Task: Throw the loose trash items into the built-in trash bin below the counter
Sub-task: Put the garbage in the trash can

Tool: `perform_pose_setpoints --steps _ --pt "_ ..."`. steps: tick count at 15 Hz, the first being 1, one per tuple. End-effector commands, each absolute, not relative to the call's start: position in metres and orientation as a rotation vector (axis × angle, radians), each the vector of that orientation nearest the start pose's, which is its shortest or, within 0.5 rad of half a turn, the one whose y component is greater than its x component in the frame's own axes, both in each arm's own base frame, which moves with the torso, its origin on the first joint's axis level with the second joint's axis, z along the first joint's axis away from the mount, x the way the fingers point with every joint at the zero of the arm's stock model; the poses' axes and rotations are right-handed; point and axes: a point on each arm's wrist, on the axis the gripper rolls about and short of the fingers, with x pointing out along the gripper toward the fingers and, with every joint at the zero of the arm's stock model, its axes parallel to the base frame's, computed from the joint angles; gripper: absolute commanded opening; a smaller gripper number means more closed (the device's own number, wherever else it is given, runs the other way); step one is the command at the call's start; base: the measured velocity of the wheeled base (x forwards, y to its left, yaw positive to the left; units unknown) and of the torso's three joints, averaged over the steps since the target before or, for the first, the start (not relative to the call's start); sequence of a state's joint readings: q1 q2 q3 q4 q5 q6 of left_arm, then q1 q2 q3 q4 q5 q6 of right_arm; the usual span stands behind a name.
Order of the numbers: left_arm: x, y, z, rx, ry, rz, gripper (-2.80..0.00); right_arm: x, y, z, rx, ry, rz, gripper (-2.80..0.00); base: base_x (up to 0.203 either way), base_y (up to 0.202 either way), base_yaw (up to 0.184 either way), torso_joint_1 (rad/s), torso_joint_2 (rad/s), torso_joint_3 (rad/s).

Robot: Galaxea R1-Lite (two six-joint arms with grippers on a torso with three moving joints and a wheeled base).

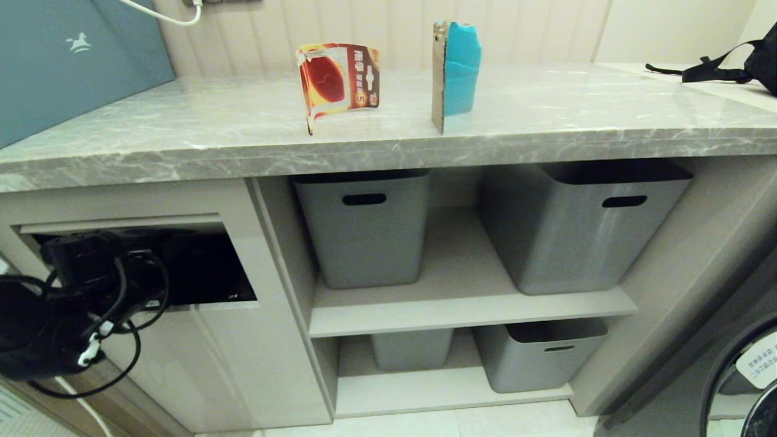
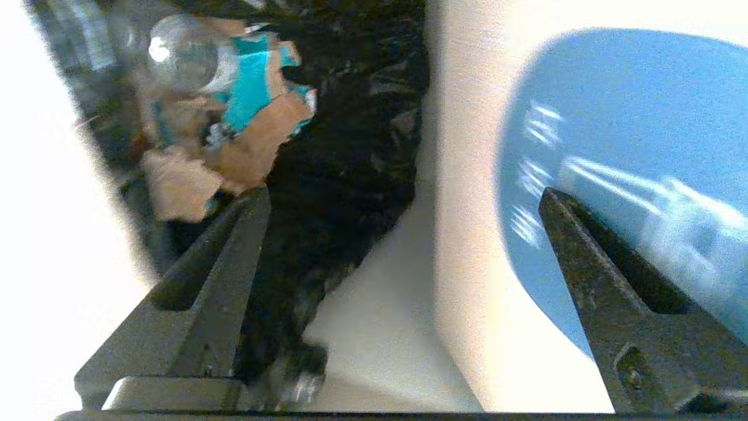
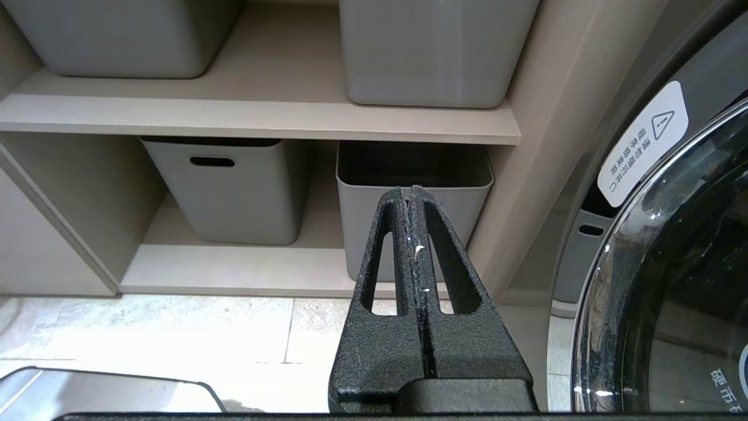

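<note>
Grey white-veined counter (image 1: 546,115) — red-orange card (image 1: 337,79), teal-brown cardboard (image 1: 456,73)

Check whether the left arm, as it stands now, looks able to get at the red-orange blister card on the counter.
Probably not directly. The left claw is open inside the built-in trash bin under the counter; the slab's thick front edge lies between it and the blister card. It must withdraw and rise first.

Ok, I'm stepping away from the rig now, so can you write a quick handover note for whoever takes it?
Left claw: open and empty, inside the beige cabinet's trash flap opening.
Right claw: shut, parked low, facing the grey storage bins.
Done: clear plastic bottle lies in the black bin bag among torn cardboard.
Left: bent red-orange blister card and folded teal-and-brown cardboard piece stand on the grey marble counter.
</note>
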State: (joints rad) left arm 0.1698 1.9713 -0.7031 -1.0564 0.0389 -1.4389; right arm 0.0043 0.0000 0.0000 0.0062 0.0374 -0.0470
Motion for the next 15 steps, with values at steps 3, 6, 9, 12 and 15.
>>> perform_pose_setpoints --steps 3,6,9,12,15 --pt "0.294 0.051 0.125 -1.442 0.016 0.318 0.00 -0.023 0.001 0.075 -0.047 0.004 0.043 -2.80 0.000 0.000 0.000 0.000 0.00 0.000" --pt "0.267 0.047 0.119 -1.437 0.034 0.371 -2.80 -0.023 0.001 0.075 -0.047 0.004 0.042 -2.80 0.000 0.000 0.000 0.000 0.00 0.000" --pt "0.256 0.045 0.123 -1.438 0.034 0.361 -2.80 -0.023 0.001 0.075 -0.047 0.004 0.043 -2.80 0.000 0.000 0.000 0.000 0.00 0.000" --pt "0.231 0.040 0.130 -1.438 0.039 0.323 -2.80 -0.023 0.001 0.075 -0.047 0.004 0.043 -2.80 0.000 0.000 0.000 0.000 0.00 0.000" --pt "0.193 0.034 0.139 -1.373 0.013 0.282 -2.80 -0.023 0.001 0.075 -0.047 0.004 0.043 -2.80 0.000 0.000 0.000 0.000 0.00 0.000"
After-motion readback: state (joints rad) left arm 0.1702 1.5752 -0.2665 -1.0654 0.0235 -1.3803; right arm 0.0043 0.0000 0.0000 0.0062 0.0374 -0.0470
